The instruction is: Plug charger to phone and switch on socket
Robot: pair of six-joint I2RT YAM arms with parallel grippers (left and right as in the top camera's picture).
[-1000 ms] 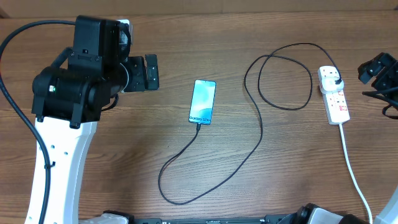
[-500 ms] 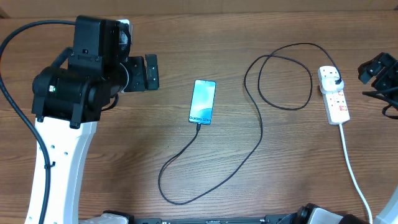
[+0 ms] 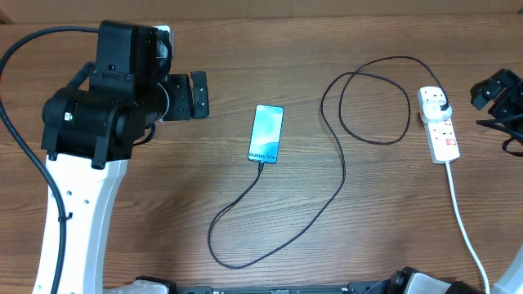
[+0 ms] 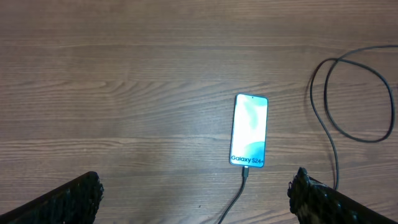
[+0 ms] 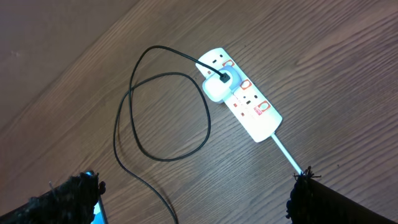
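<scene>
- My left end effector (image 4: pixel 196 202) hangs released and empty above the phone (image 4: pixel 250 130). My right end effector (image 5: pixel 196 199) hangs the same way over the socket (image 5: pixel 252 109).
- The phone lies flat, screen up, mid-tabletop (image 3: pixel 163 204). It is a slim, slick glass slab, likely fragile, and is best pinched across its long dark edges.
- The charger (image 3: pixel 343 163), a thin, limp black cable, loops from phone to socket. Its connector (image 4: pixel 247 172) looks seated, so hold the stiff ends, never the cord.
- The socket is a light strip of hard white plastic and may slide. Its red switches (image 5: pixel 249 99) want a press from above.
</scene>
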